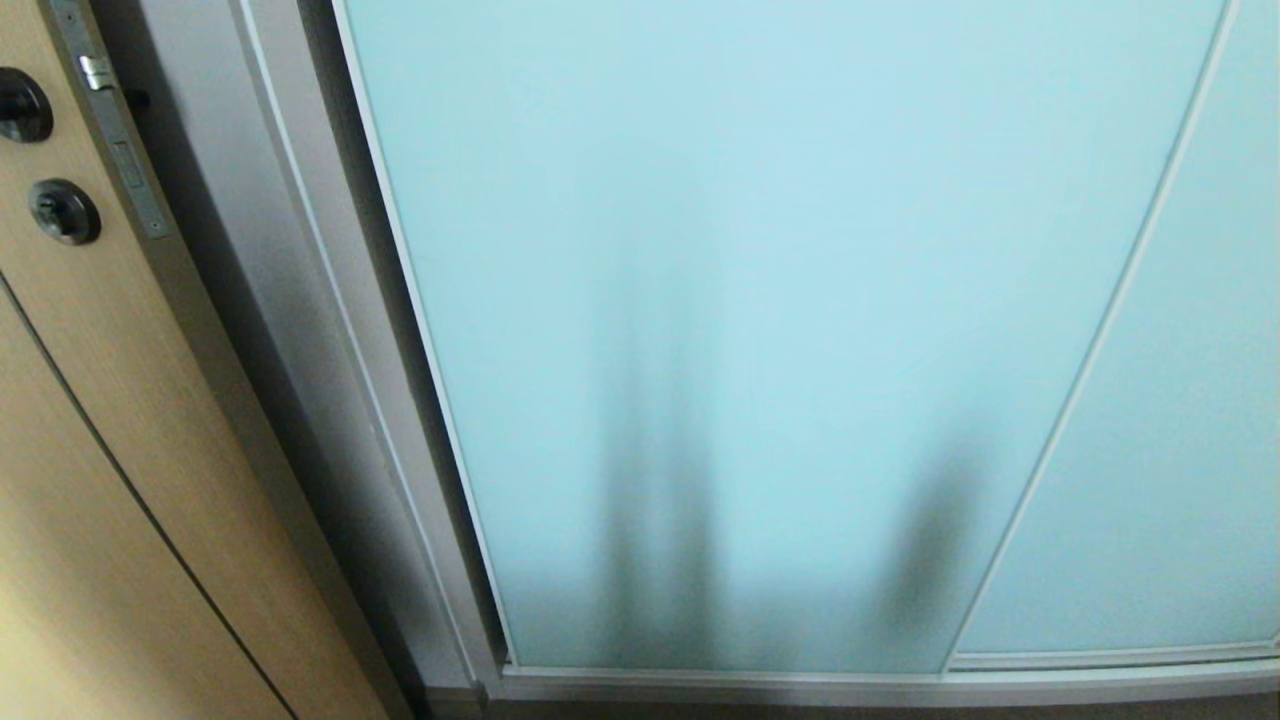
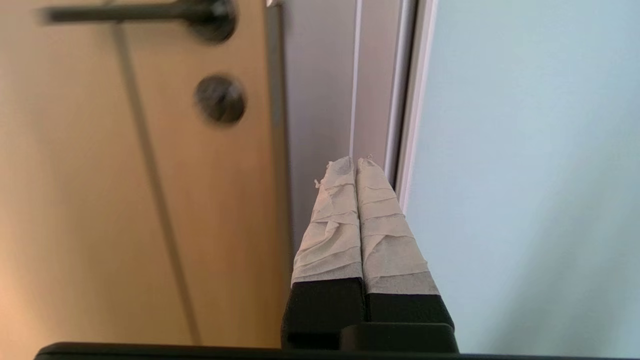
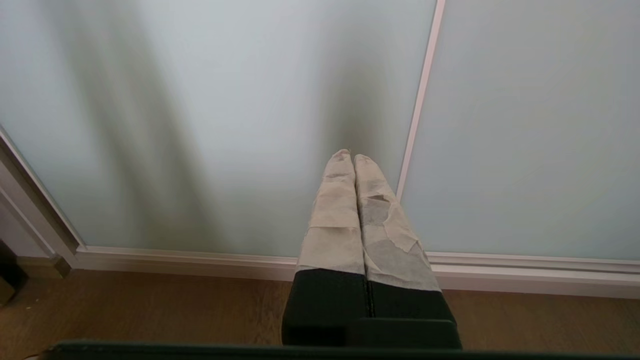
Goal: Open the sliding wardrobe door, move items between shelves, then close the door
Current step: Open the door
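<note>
The sliding wardrobe door (image 1: 760,330) is a tall frosted aqua glass panel in a thin silver frame, and it stands closed. Its left edge (image 2: 415,100) shows in the left wrist view. My left gripper (image 2: 355,161) is shut with nothing in it, its taped tips pointing at the grey jamb just beside that edge. My right gripper (image 3: 348,155) is shut and empty too, low in front of the glass (image 3: 225,125) near the strip between two panels. Neither arm shows in the head view. The items and the shelves are hidden behind the door.
A tan wood-grain door (image 1: 110,420) with dark round hardware (image 1: 63,211) stands to the left, past a grey jamb (image 1: 290,330); its lever handle (image 2: 135,12) is in the left wrist view. A second glass panel (image 1: 1170,400) overlaps on the right. Wooden floor (image 3: 150,310) lies below the bottom rail (image 3: 200,260).
</note>
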